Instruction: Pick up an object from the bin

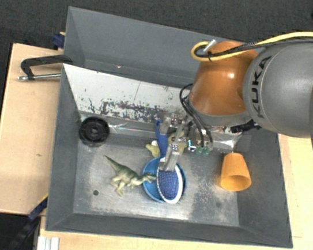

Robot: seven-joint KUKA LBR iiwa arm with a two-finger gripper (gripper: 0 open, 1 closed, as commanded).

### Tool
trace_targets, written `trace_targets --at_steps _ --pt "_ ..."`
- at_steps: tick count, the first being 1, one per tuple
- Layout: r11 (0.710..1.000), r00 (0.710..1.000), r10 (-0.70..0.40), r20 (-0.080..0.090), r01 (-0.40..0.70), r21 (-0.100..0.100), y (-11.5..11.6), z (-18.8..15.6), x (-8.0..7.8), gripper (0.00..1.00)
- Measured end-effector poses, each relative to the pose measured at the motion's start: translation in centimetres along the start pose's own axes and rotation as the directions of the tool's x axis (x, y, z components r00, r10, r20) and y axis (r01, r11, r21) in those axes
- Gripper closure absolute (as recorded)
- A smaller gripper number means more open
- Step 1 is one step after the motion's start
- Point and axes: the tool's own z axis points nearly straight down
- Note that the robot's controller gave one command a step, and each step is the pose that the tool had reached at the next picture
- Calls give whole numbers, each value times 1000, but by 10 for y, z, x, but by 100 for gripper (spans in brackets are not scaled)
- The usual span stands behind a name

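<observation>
Jaws hang directly over the blue round disc (174, 183) mid-bin, beside the green toy dinosaur (125, 175), likely lined up for a straight descent; you cannot tell their opening.

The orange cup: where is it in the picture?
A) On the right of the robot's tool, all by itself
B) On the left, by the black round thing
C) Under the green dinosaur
A: the orange cup lies to the picture's right of the tool, touching no other thing, while the green toy dinosaur and the black round thing lie on the left.
</observation>
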Motion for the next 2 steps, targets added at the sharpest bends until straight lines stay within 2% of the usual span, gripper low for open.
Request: trace_targets --at_steps 1,2 --pt "960 960 -279 4 279 1 -1 64 32 0" --pt "961 961 -278 11 278 3 -2 61 30 100"
